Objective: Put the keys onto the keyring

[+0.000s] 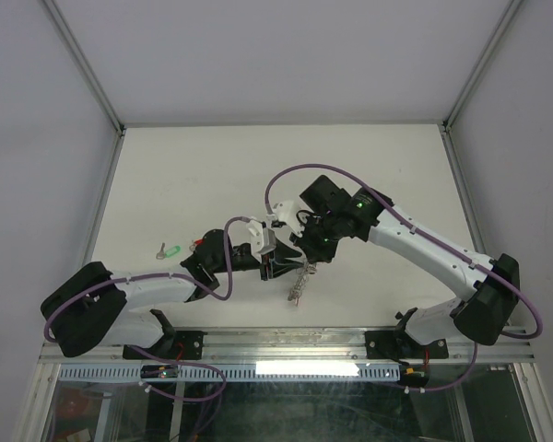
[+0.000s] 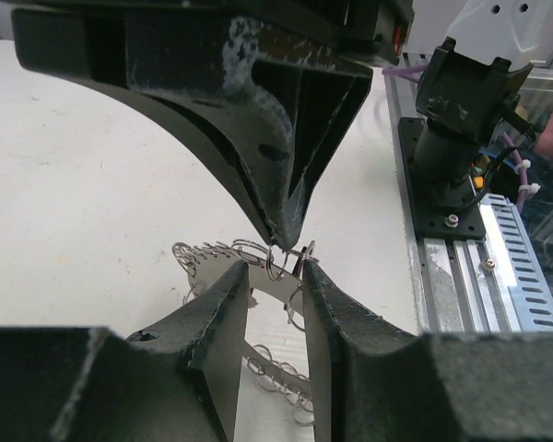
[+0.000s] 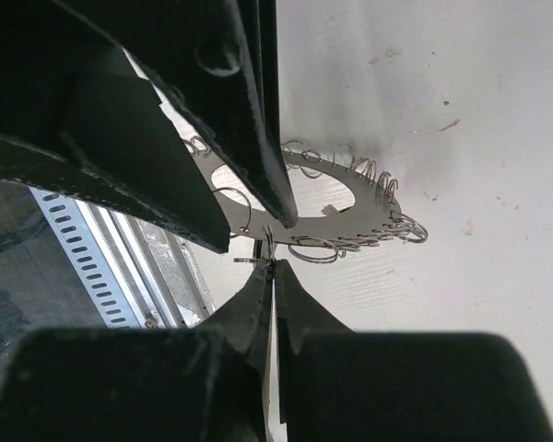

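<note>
Step in hand, my read: ring prep, no key going on yet. The flat grey washer-like metal keyring with a jagged wire-loop fringe (image 1: 300, 282) hangs clear of the white worktop (image 1: 212, 175), edge down, held by the right claw alone.

To do this well I'd hold the plate dead steady on the left and let the right do only the fine work on one loop. No twisting, since the fringe wires look thin and would likely bend or snag. I'd keep the pull along the plate, not across it.

Left claw (image 2: 275, 272): narrow gap, the plate runs between its fingers but they don't yet clamp its two faces just below the upper rim. It doesn't carry the keyring yet.

Right claw (image 3: 270, 267): tips fully together, meeting the left claw's tips at the keyring's upper rim and nipping one small wire loop of the fringe. I see no key in either claw.

Beyond the keyring and well off to its left, a small silver key with a green plastic head (image 1: 170, 250) lies flat on the worktop, untouched. I can't make out the other keys.
</note>
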You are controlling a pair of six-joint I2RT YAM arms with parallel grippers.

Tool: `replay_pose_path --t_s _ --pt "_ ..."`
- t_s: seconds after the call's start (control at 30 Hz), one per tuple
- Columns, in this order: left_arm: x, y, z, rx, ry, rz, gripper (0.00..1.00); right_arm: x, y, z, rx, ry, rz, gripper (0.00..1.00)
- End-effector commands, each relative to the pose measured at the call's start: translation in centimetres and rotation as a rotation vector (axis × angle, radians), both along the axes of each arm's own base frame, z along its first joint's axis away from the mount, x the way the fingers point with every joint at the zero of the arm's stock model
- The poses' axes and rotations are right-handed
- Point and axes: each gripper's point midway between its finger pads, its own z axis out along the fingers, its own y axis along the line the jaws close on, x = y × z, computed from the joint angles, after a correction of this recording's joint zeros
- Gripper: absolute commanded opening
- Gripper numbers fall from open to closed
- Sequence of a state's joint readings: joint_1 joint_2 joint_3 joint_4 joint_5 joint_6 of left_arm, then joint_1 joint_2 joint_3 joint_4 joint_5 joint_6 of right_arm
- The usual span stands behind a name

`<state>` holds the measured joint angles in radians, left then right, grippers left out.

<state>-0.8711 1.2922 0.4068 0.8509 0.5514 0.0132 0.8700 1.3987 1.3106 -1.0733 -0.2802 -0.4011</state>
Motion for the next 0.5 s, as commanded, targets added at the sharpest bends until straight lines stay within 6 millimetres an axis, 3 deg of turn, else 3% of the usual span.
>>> replay_pose_path --t_s 0.0,0.47 --pt "0.2 -0.73 1.45 -0.023 -0.054 -0.018 0.29 0.27 1.37 1.44 0.092 -0.016 0.005 0.0" --pt "-0.23 -1.68 1.23 -0.005 -0.046 -0.083 0.24 0.29 1.62 1.78 0.11 -0.021 0.008 0.0"
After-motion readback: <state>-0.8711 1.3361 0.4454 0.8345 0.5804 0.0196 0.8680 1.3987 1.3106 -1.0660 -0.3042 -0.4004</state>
